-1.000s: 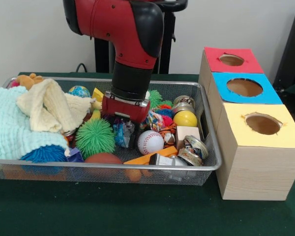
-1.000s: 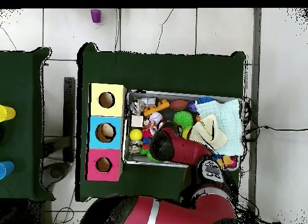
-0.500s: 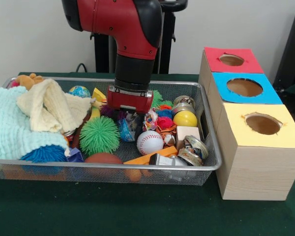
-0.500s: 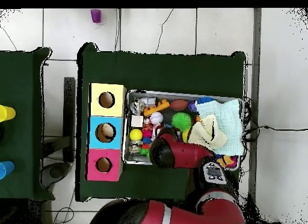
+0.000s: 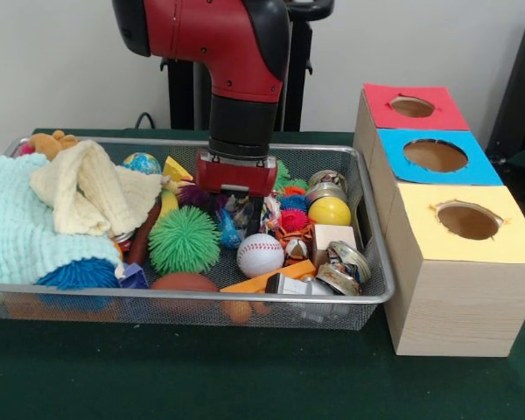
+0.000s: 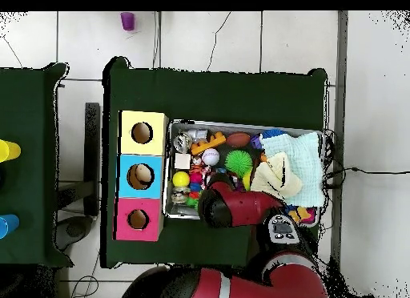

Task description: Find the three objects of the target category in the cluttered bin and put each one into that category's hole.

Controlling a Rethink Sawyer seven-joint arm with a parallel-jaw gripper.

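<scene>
The silver wire-mesh bin [image 5: 201, 297] sits on the green table, full of toys; in the overhead view its rim [image 6: 240, 125] lies right of the boxes. My gripper [image 5: 239, 217] is down in the pile at the bin's middle, its dark fingers closed around a small blue and multicoloured crinkly toy [image 5: 228, 226]. A baseball [image 5: 261, 255], a green spiky ball [image 5: 184, 241] and a yellow ball [image 5: 330, 211] lie close around it. In the overhead view the red arm [image 6: 228, 208] hides the gripper.
Three wooden boxes with round holes stand right of the bin: red top [image 5: 416, 107], blue top [image 5: 437, 156], yellow top [image 5: 464, 223]. A pale green blanket [image 5: 17, 227] and cream cloth [image 5: 92, 188] fill the bin's left end. Tins [image 5: 346, 262] and a wooden block [image 5: 332, 238] lie at the right.
My gripper has shifted slightly right, with the crinkly toy between the fingers. The baseball and green spiky ball shifted a little.
</scene>
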